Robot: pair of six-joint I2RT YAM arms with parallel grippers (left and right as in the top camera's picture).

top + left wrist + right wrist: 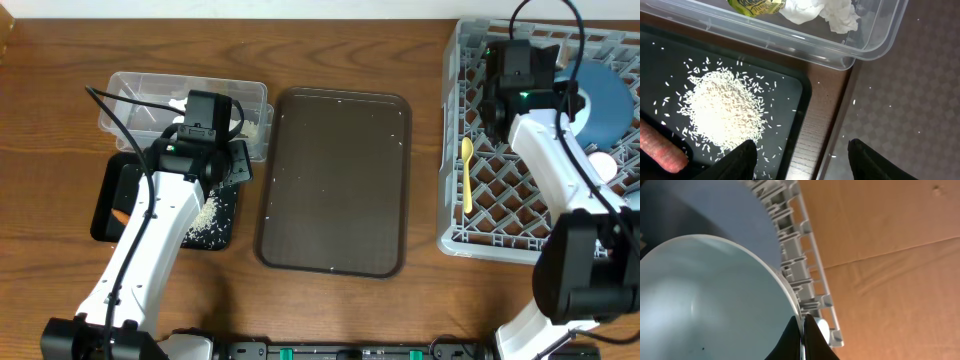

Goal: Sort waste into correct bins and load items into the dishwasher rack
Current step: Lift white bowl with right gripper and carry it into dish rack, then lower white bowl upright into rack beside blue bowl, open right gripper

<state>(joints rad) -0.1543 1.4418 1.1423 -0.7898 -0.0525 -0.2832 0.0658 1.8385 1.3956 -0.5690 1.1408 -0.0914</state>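
The right gripper (801, 330) pinches the bowl (705, 305) at its rim, fingers almost together. The left gripper (802, 152) is spread and empty — rice pile (725, 112) just beside one finger, on the black tray (787, 95).

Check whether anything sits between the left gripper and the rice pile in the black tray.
Nothing visible does. The left gripper hangs open over the edge of the black tray, and the rice pile lies bare right beside one finger. The sausage lies off to one side.
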